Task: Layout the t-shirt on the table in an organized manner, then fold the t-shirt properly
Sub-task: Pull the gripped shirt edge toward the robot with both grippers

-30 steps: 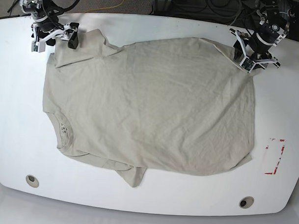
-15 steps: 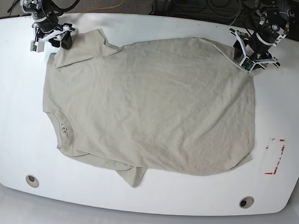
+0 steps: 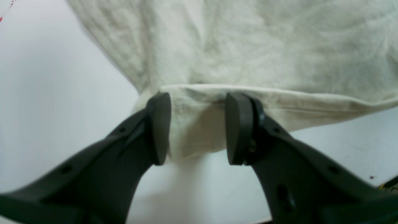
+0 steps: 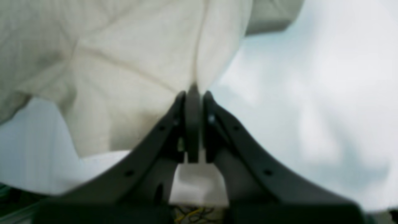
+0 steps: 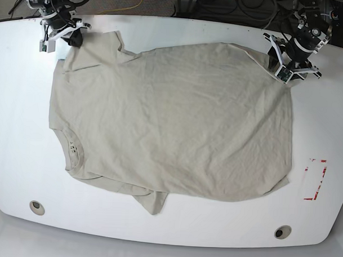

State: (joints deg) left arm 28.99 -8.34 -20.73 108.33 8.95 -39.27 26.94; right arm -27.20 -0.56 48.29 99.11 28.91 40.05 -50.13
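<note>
The t-shirt [image 5: 172,120] lies spread on the white surface [image 5: 19,129], its near sleeve tucked under, so I judge I am at the laying-out step. My right gripper [image 4: 193,124] is clenched on the far sleeve's edge; my left gripper [image 3: 197,129] straddles the hem corner, fingers [image 3: 160,127] parted. Next I must pull with my right gripper while my left stays nearly still. Whether the left pads touch cloth is unclear.

This looks like a robot lab: two robot arms [image 5: 57,26] sit at a big white table [image 5: 168,230], with tangled cables [image 5: 243,7] behind it.
</note>
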